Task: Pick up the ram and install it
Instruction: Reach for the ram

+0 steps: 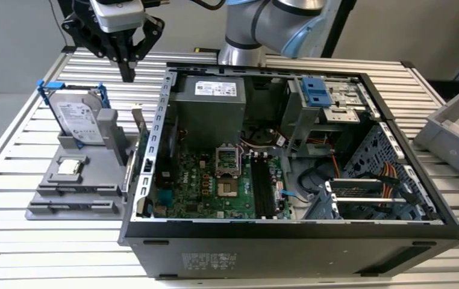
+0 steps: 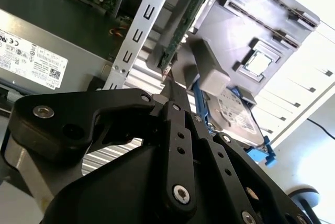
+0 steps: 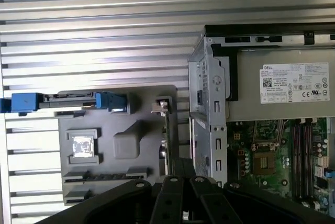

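Hovering the gripper, pinched together and empty, up near the grey holder. Not yet gripping the ram, upright in that holder just beside the computer case. Leaving pick-up and seating in the motherboard slots both undone.

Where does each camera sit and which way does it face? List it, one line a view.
Exterior view: off the arm, high, looking down into the open computer case; shows the arm and gripper.
First wrist view: on the wrist, facing straight down past the gripper at the grey tray.
Second wrist view: on the wrist, looking slantwise along the gripper at the ram.
Shared: all show the tray's hard drive.
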`<state>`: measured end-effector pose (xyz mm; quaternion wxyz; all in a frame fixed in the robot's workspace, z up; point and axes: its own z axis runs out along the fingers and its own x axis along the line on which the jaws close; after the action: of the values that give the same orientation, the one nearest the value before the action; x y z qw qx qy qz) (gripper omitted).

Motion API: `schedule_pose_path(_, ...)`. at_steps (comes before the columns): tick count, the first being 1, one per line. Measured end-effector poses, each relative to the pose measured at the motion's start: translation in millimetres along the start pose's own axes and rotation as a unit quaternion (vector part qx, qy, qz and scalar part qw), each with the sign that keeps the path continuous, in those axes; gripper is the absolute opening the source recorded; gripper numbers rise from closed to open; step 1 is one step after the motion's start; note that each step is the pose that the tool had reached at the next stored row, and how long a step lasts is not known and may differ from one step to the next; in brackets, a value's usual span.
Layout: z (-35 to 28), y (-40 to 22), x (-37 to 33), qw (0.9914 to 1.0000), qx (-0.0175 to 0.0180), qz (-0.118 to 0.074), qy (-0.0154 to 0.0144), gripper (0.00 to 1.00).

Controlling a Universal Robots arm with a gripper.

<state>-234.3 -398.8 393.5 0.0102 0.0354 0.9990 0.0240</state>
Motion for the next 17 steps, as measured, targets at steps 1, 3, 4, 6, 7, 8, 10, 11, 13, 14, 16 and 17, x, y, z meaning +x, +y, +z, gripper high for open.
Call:
schedule_pose_path(1,0.0,-0.1,1.7,1.00000,0.0000,0.000,0.0000,0.00)
schedule_pose_path(3,-0.1,-0.4,5.2,1.00000,0.0000,0.000,0.0000,0.00)
schedule_pose_path(4,-0.2,-0.5,6.9,1.00000,0.0000,0.000,0.0000,0.00)
schedule_pose_path(6,-0.2,-0.7,10.5,1.00000,0.0000,0.000,0.0000,0.00)
schedule_pose_path(7,-0.3,-0.8,12.1,1.00000,0.0000,0.000,0.0000,0.00)
schedule_pose_path(8,-0.3,-1.0,13.8,1.00000,0.0000,0.000,0.0000,0.00)
schedule_pose_path(10,-0.4,-1.2,17.0,1.00000,0.0000,0.000,0.0000,0.00)
schedule_pose_path(11,-0.4,-1.3,18.6,1.00000,0.0000,0.000,0.0000,0.00)
schedule_pose_path(13,-0.5,-1.5,21.5,1.00000,0.0000,0.000,0.0000,0.00)
schedule_pose_path(14,-0.5,-1.6,22.9,1.00000,0.0000,0.000,0.0000,0.00)
schedule_pose_path(16,-0.6,-1.8,25.6,1.00000,0.0000,0.000,0.0000,0.00)
schedule_pose_path(17,-0.6,-1.9,26.9,1.00000,0.0000,0.000,0.0000,0.00)
